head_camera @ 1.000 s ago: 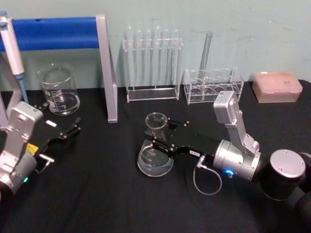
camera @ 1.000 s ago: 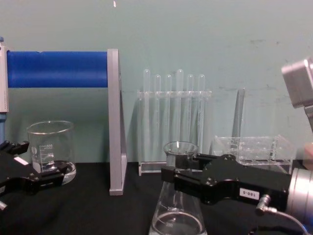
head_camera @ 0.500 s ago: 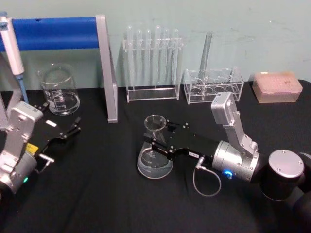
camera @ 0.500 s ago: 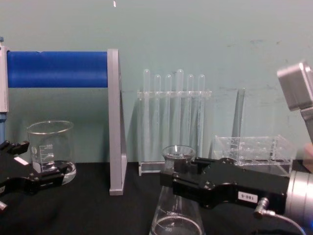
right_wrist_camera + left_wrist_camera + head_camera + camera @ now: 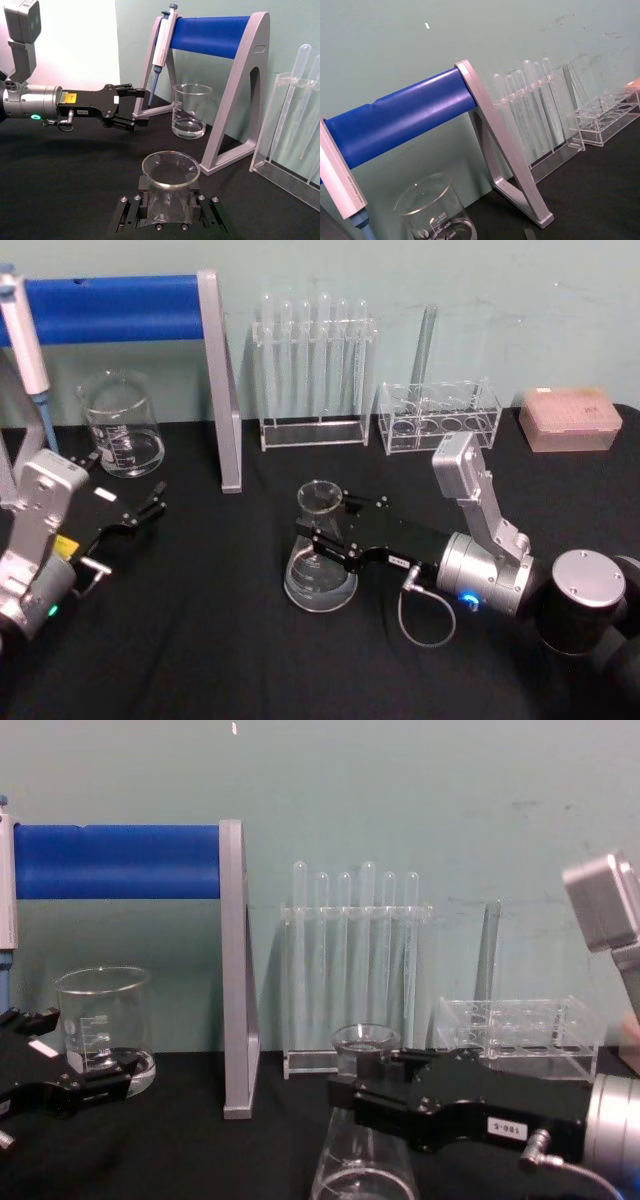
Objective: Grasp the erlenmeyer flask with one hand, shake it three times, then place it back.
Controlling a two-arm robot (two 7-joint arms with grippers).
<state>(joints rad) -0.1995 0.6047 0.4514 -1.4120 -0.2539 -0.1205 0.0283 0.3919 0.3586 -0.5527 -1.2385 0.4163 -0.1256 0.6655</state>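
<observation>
The erlenmeyer flask (image 5: 320, 558), clear glass with a narrow neck, stands upright at the middle of the black table. Its base is at or just above the cloth; I cannot tell which. My right gripper (image 5: 317, 531), black with a small white numbered label (image 5: 505, 1128), reaches in from the right and is shut on the flask's neck. In the chest view the flask's rim (image 5: 365, 1039) rises above the right gripper (image 5: 350, 1095). The right wrist view looks down on the flask (image 5: 170, 170) between the pads (image 5: 145, 200). My left gripper (image 5: 150, 506) rests open at the left, holding nothing.
A glass beaker (image 5: 122, 425) stands at the back left under a blue-barred pipette stand (image 5: 110, 308) with a grey leg (image 5: 224, 390). A test tube rack (image 5: 315, 370), a second clear rack (image 5: 440, 418) and a pink box (image 5: 570, 418) line the back.
The right gripper and the flask in it have sunk lower, a little toward me. The left arm has not moved.
</observation>
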